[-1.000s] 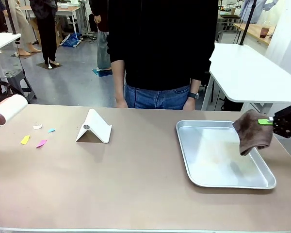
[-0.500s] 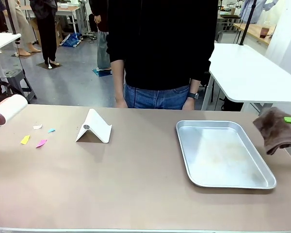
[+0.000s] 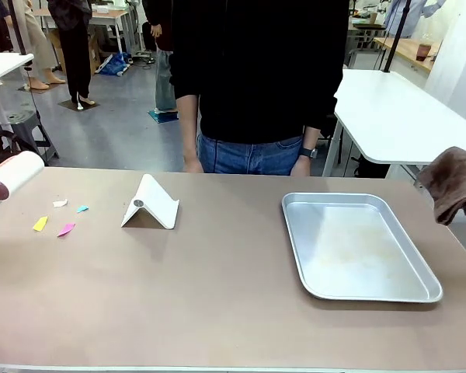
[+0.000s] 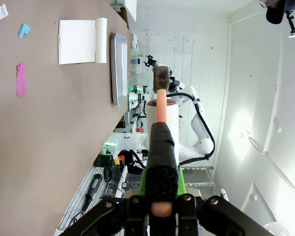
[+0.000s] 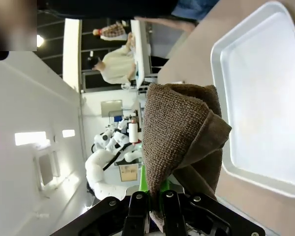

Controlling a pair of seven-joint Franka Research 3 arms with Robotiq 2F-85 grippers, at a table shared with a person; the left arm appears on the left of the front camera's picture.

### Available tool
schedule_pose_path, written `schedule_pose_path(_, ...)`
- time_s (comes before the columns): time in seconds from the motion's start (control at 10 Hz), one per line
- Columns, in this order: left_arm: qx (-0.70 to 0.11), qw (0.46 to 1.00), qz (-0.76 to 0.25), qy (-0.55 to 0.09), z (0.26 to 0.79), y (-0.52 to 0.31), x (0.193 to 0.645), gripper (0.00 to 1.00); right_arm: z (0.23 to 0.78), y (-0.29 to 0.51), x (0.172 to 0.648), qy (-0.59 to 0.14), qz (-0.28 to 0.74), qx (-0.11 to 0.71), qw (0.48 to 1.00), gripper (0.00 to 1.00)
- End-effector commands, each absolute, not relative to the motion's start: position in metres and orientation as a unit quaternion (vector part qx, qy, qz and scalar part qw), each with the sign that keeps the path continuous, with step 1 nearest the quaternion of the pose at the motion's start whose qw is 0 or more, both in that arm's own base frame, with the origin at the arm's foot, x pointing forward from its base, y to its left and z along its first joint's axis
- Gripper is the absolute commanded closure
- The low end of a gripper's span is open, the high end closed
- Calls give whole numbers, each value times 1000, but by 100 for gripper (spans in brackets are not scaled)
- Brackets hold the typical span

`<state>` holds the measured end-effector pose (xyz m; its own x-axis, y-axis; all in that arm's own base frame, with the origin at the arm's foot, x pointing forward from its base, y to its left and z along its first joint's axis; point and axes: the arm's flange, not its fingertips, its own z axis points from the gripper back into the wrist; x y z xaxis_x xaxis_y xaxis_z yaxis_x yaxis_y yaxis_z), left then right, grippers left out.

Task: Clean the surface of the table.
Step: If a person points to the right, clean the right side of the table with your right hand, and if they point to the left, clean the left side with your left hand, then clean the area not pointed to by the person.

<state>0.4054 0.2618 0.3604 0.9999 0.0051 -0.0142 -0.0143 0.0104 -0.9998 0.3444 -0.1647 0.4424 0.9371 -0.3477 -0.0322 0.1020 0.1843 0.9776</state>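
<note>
One roller (image 3: 17,174), one cloth (image 3: 453,183), four scraps (image 3: 40,224)

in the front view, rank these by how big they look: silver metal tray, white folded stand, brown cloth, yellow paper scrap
1. silver metal tray
2-3. white folded stand and brown towelling cloth look alike; the cloth is cut by the edge, so unranked
4. yellow paper scrap
</note>
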Motion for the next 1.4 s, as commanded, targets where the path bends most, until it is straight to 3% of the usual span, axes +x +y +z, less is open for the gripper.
schedule_pose_path(0.0, -706, 708, -3, 0, 363, 263, 401, 100, 443, -147, 346, -68, -155, 603, 780, 93)
schedule_pose_path(0.1, -706, 708, -3, 0, 363, 263, 401, 100, 437, -138, 355, -66, -157, 581, 796, 93)
schedule_pose_path(0.2, -706, 708, -3, 0, 363, 263, 401, 100, 447, -154, 344, -86, -147, 616, 769, 93)
schedule_pose_path(1.3, -706, 708, -3, 0, 363, 263, 401, 100, 447, -154, 344, -86, -147, 616, 769, 93)
